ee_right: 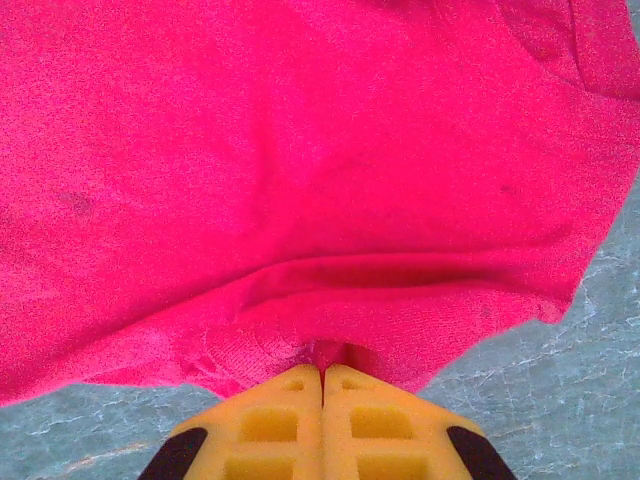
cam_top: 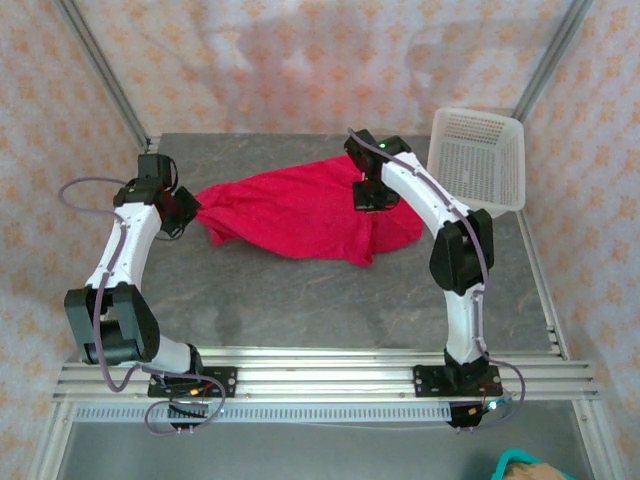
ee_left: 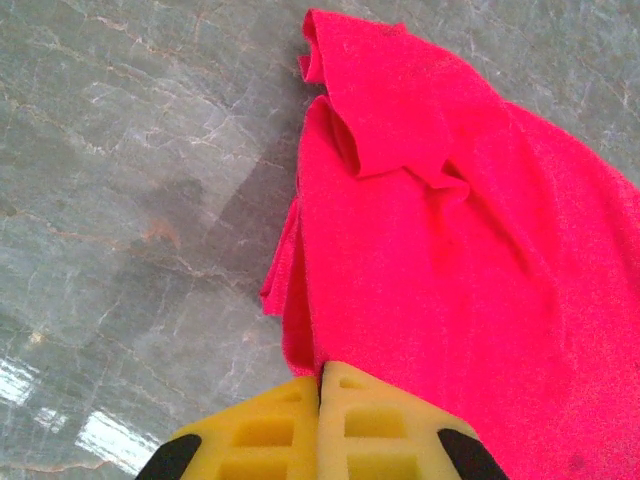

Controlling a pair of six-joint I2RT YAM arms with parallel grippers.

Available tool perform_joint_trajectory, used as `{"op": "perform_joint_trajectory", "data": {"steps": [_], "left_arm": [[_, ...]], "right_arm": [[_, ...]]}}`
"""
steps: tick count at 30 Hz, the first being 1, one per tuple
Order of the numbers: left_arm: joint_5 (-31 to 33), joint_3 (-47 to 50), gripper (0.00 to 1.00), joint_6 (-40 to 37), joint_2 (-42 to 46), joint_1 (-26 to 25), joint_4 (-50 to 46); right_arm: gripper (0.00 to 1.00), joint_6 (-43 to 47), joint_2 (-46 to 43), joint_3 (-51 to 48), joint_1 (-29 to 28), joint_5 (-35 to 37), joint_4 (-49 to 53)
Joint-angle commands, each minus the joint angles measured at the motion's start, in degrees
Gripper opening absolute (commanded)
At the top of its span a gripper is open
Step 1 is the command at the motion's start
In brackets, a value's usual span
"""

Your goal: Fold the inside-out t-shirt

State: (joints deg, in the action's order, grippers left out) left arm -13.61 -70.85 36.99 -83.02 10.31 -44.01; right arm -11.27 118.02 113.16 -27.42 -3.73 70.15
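The inside-out t-shirt [cam_top: 300,212], bright red-pink and rumpled, is stretched across the far half of the grey table between my two grippers. My left gripper [cam_top: 190,212] is shut on its left end, where the cloth tapers to a point. In the left wrist view the yellow fingertips [ee_left: 322,385] pinch the t-shirt [ee_left: 440,260], which fans out up and to the right. My right gripper [cam_top: 375,195] is shut on the cloth near its right end. In the right wrist view the gripper [ee_right: 322,372] grips a fold at the near edge of the t-shirt [ee_right: 300,150].
A white mesh basket [cam_top: 480,155] stands at the far right corner, close behind the right arm. Bare grey table [cam_top: 300,300] runs from the shirt to the aluminium rail [cam_top: 320,375] holding the arm bases. Patterned curtain walls close in the back and sides.
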Motion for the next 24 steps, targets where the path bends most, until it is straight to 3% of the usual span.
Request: {"op": "perform_joint_trajectory", "data": {"steps": [1, 6, 12, 16, 24], "left_arm": [[-0.78, -6.86, 0.0, -1.48, -0.49, 1.42, -4.19], [-6.63, -30.19, 0.0, 1.0, -3.27, 5.22, -10.27], [-8.83, -50.58, 0.0, 6.01, -1.85, 9.27, -10.92], [-10.52, -54.09, 0.0, 8.16, 3.0, 12.16, -9.19], [-13.02, -51.56, 0.0, 5.17, 14.14, 12.54, -9.65]], "right_arm": [[0.0, 0.12, -5.88, 7.35, 2.37, 5.43, 1.68], [0.0, -2.1, -15.69, 21.42, 8.02, 10.24, -2.17], [0.0, -1.75, -24.34, 32.93, 9.12, 9.86, -5.28], [0.0, -1.63, -31.62, 33.81, 9.14, 9.06, -6.2], [0.0, -2.75, -49.65, 18.14, 9.08, 3.65, -11.32]]}}
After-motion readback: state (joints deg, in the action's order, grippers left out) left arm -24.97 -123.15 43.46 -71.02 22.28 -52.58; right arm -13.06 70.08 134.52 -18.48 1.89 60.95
